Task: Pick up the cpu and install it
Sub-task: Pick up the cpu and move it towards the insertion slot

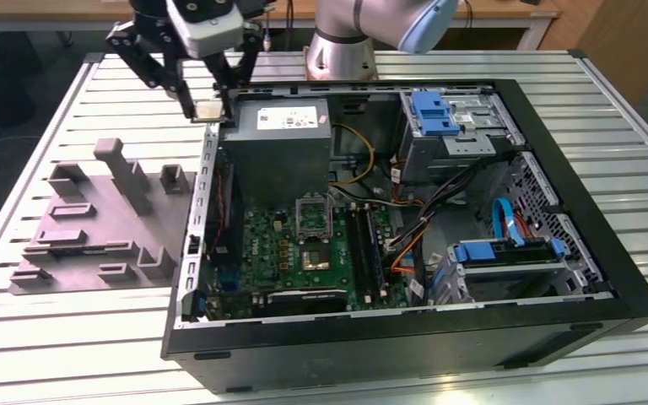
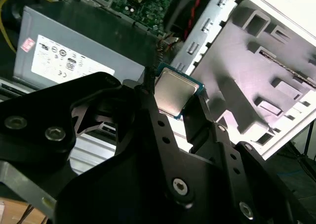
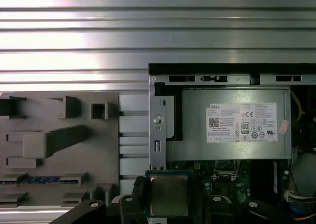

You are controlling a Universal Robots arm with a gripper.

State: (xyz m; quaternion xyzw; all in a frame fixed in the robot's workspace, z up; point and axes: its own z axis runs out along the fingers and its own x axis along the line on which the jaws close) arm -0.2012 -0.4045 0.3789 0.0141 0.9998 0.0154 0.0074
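The gripper [image 1: 206,108] holds the cpu [image 1: 206,110] clear in the air, so the picking up looks done and the installing not yet begun. Taking the grey power-supply box [image 1: 277,139] as the mark, the chip hangs above and just to the exterior view's left of the box's far corner, over the upright side wall of the computer case [image 1: 594,211], touching neither box nor wall. In both wrist views the claw is closed only as far as the chip's width: its two black fingers [image 2: 148,103] press on opposite edges of the cpu [image 2: 175,92], with the pale metal top showing whole between them and roughly level, and nothing else in its hold. In the first wrist view the cpu [image 3: 169,195] sits square between the fingers, with the box's labelled face [image 3: 232,125] beyond it. The grey tray [image 1: 88,228] lies on the slatted table [image 1: 54,337] to the exterior view's left of the box, outside the case, well below the chip. The motherboard socket [image 1: 315,251] lies on the green board on the near side of the box, well apart from the chip; I judge it empty, though the exterior view is too small to be sure, so seating the chip is what remains
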